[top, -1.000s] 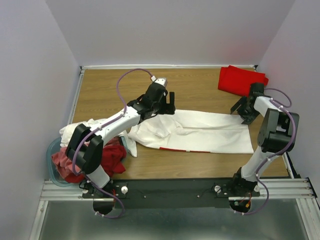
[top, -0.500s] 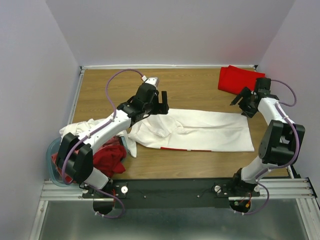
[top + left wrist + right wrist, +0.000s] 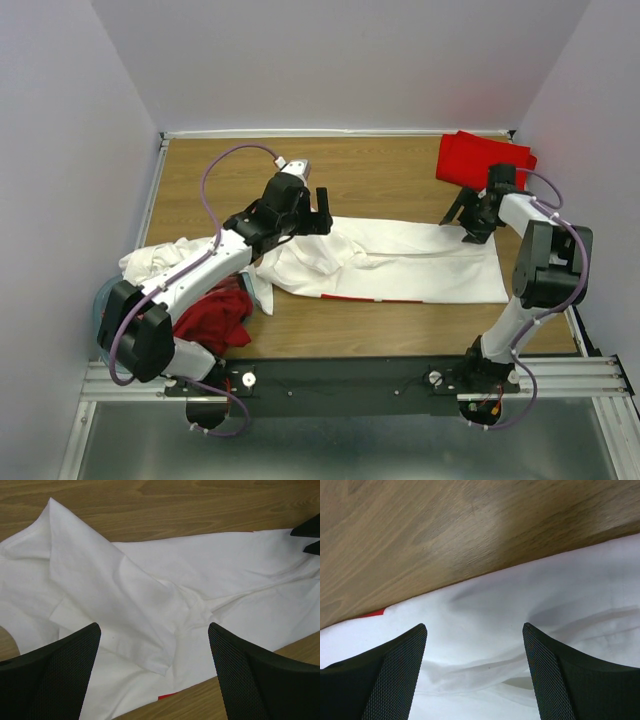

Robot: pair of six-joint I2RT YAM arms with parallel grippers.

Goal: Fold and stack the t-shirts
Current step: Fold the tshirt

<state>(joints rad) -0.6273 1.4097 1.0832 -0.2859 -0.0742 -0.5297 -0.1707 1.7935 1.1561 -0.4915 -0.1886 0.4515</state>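
Over a half-folded white t-shirt point(image 3: 400, 262), left gripper point(image 3: 154, 630) and right gripper point(image 3: 475, 627) hung released. One red t-shirt point(image 3: 480, 158) sat folded; a heap point(image 3: 215, 315) waited.

Robot lab cell, pale walls point(image 3: 340, 60) boxing a wooden table point(image 3: 390, 170), arms point(image 3: 215, 260) bolted to an aluminium rail point(image 3: 590, 372)

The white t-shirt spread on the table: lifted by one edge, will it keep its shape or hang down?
Probably it hangs limp: the white t-shirt shows soft wrinkles and a folded-over flap. It looks thin, so likely light. Pushed, it would likely bunch on the wooden table rather than slide.
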